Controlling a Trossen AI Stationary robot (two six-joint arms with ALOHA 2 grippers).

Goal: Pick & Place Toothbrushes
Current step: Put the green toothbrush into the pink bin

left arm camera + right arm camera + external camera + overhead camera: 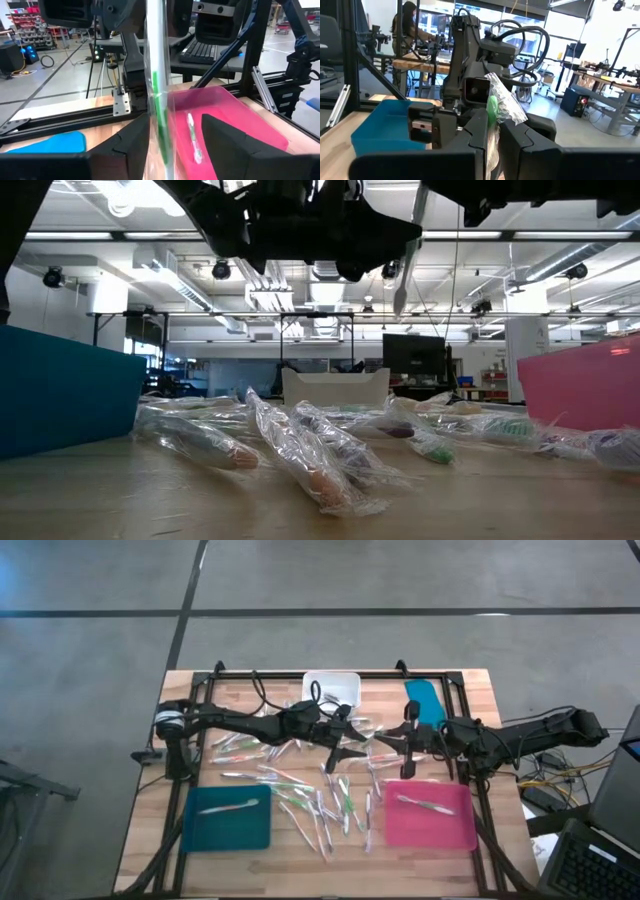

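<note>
Now toothbrush (159, 100) upright btwn hands

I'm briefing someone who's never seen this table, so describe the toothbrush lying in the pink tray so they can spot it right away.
Start at the wooden table and find the pink tray at its front right corner. The wrapped toothbrush lies alone inside it, slanted. Unlike the pile of toothbrushes loose on the wood at mid-table, it rests on pink.

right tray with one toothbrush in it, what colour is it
Pink; the right tray shows best in the high view.
</note>
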